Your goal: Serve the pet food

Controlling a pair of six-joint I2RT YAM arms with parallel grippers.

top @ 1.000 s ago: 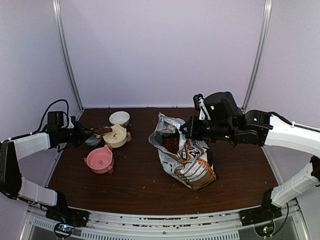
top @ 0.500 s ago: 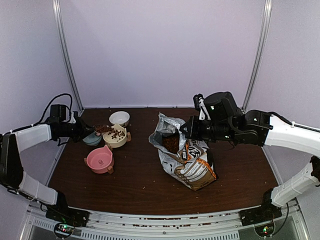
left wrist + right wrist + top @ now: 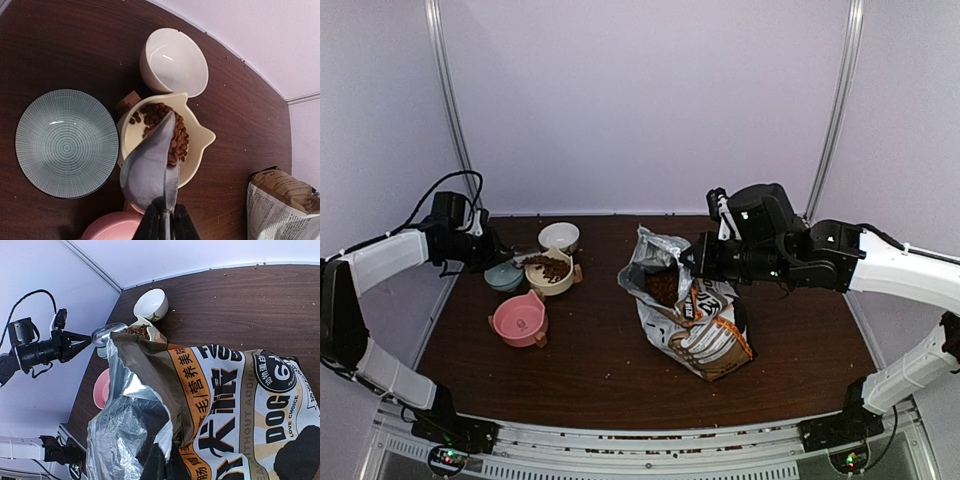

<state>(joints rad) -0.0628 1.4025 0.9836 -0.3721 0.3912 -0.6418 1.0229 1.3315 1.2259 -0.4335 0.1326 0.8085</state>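
The left hand (image 3: 162, 222) is clamping the handle of a grey scoop (image 3: 149, 167) at lower centre, its long axis pointing up-frame over the cream bowl (image 3: 197, 152) holding the pet food (image 3: 161, 116), while the farther right hand (image 3: 161, 467) is pinching the rim of the food bag (image 3: 225, 390).

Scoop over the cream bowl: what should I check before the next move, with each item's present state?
1. Left pincer shut on the scoop: ok.
2. Scoop tipped above the cream bowl: ok.
3. Pet food lies in that bowl: ok.
4. Scoop fully emptied: cannot tell, its inside faces away.
5. Right pincer holds the bag open at its mouth: ok.
6. Blue plate and white bowl filled: not ok, both bare.
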